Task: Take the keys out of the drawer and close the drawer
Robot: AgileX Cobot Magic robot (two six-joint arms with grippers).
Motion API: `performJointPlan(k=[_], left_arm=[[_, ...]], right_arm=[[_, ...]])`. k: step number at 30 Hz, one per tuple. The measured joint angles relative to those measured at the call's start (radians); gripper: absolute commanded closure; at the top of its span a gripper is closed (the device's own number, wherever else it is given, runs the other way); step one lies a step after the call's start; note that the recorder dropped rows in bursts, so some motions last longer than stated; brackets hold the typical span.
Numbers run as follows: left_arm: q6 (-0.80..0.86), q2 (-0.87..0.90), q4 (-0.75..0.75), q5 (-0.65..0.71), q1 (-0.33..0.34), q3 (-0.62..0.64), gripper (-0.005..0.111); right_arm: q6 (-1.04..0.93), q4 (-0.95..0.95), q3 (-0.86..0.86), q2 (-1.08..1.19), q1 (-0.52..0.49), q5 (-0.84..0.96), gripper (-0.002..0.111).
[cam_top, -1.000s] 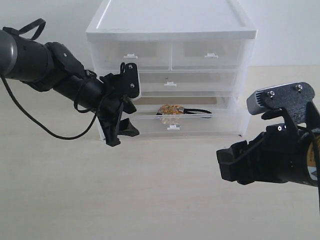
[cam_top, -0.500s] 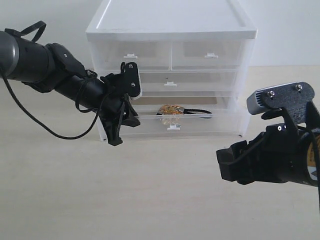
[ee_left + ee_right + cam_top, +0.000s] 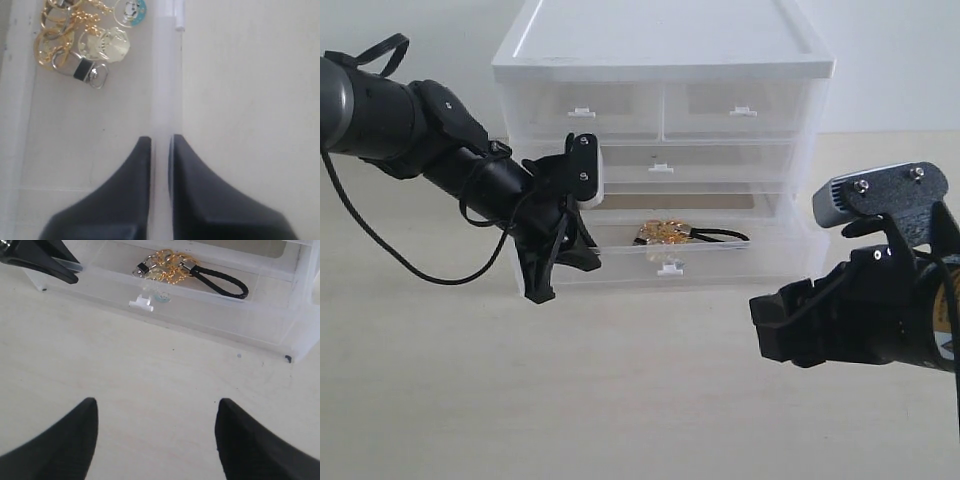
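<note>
The lowest drawer point(image 3: 730, 262) stands pulled part way out of the white cabinet point(image 3: 660, 60). My left gripper point(image 3: 548, 285) is shut on its front wall point(image 3: 162, 75) near the left end, one finger inside and one outside. The keys point(image 3: 665, 233) lie inside: gold rings and charms point(image 3: 85, 45) with a black cord loop point(image 3: 222, 282). The white tab handle point(image 3: 141, 302) is at the middle of the front. My right gripper point(image 3: 156, 405) hangs open over the table in front of the drawer, to the right point(image 3: 790, 325), holding nothing.
The cabinet has two half-width drawers point(image 3: 660, 108) on top and a shut wide middle drawer point(image 3: 660, 162). The pale table point(image 3: 620, 400) stretches in front. The left arm's black cable point(image 3: 410, 262) hangs beside the cabinet.
The left gripper has drawn the lowest drawer further out toward the front. The keys now show more fully. The right arm has hardly moved.
</note>
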Motion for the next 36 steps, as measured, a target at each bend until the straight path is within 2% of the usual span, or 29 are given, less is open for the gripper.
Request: performJointPlan(k=[21, 36], left_arm=[[-0.113, -0.006, 0.058, 0.208, 0.003, -0.002, 0.103], [-0.191, -0.019, 0.103, 0.227, 0.003, -0.002, 0.102]], right_arm=[[0.000, -0.002, 0.000, 0.000, 0.000, -0.013, 0.049], [-0.018, -0.013, 0.000, 0.000, 0.000, -0.013, 0.049]])
